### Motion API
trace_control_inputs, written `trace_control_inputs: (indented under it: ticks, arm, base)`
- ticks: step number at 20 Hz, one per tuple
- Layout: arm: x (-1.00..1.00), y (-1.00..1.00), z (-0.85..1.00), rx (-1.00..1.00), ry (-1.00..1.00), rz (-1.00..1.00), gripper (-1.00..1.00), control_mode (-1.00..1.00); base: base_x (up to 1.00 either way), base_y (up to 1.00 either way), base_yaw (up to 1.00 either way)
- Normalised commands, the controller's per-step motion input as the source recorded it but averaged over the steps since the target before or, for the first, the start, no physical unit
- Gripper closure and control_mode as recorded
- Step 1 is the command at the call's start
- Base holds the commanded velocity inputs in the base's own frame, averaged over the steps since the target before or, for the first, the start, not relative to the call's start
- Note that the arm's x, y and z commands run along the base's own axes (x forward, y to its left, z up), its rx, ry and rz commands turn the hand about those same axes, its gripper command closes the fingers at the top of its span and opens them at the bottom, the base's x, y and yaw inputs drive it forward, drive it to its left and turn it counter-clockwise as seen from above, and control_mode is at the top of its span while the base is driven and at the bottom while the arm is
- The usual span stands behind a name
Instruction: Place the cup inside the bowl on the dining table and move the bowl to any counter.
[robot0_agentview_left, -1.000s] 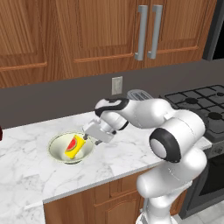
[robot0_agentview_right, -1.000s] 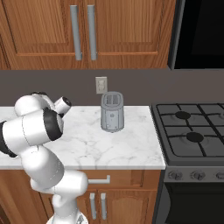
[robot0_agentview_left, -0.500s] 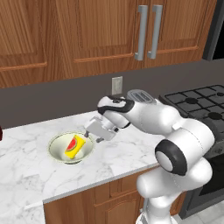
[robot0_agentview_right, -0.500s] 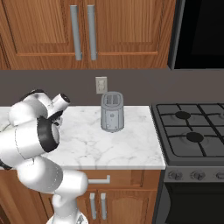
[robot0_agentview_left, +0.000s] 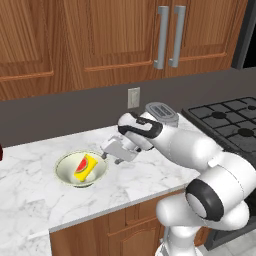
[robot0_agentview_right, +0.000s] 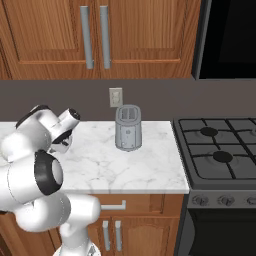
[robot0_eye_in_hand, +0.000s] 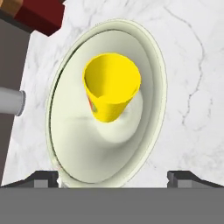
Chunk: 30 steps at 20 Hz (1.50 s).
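The pale cream-green bowl (robot0_agentview_left: 66, 176) rests on the marble counter (robot0_agentview_left: 150, 175), left of the arm. The yellow cup (robot0_agentview_left: 84, 168) with its red watermelon mark lies tilted inside it; the hand view looks into the cup's (robot0_eye_in_hand: 111, 87) open mouth, with the bowl's rim (robot0_eye_in_hand: 162, 83) around it. My gripper (robot0_agentview_left: 107, 154) hovers at the bowl's right edge, open, nothing between its fingers. In the hand view the gripper (robot0_eye_in_hand: 113, 178) has its two tips spread wide on either side of the bowl's near rim. The dining table is out of view.
A grey toaster (robot0_agentview_right: 127, 127) stands at the back of the counter under a wall outlet (robot0_agentview_right: 115, 97). A gas stove (robot0_agentview_right: 220, 155) adjoins the counter on the right. A dark red object (robot0_eye_in_hand: 39, 15) sits beyond the bowl. Wooden cabinets hang above.
The arm's elbow and upper links have swung out to the right and lower. The hand stays by the bowl's right edge, still open. Bowl and cup have not moved.
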Motion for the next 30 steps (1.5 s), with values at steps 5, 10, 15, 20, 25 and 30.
trace_control_inputs:
  ticks: [5, 10, 15, 20, 25, 30]
  arm:
    - [-0.38, -0.06, 0.26, 0.00, -0.11, 0.00, -1.00, -1.00]
    - [-0.44, -0.06, 0.38, 0.00, -0.14, 0.00, -1.00, -1.00]
    - [-0.37, -0.12, 0.33, 0.00, -0.09, 0.01, -1.00, -1.00]
    - [-0.22, -0.14, 0.20, -0.04, -0.01, 0.00, -1.00, -1.00]
    - [-0.20, -0.29, 0.20, -0.05, 0.00, 0.00, -1.00, -1.00]
    - [-0.11, -0.36, 0.21, -0.08, 0.00, 0.00, -1.00, -1.00]
  base:
    - [0.00, 0.00, 0.00]
    - [0.00, 0.00, 0.00]
    - [0.00, 0.00, 0.00]
    - [0.00, 0.00, 0.00]
    - [0.00, 0.00, 0.00]
    - [0.00, 0.00, 0.00]
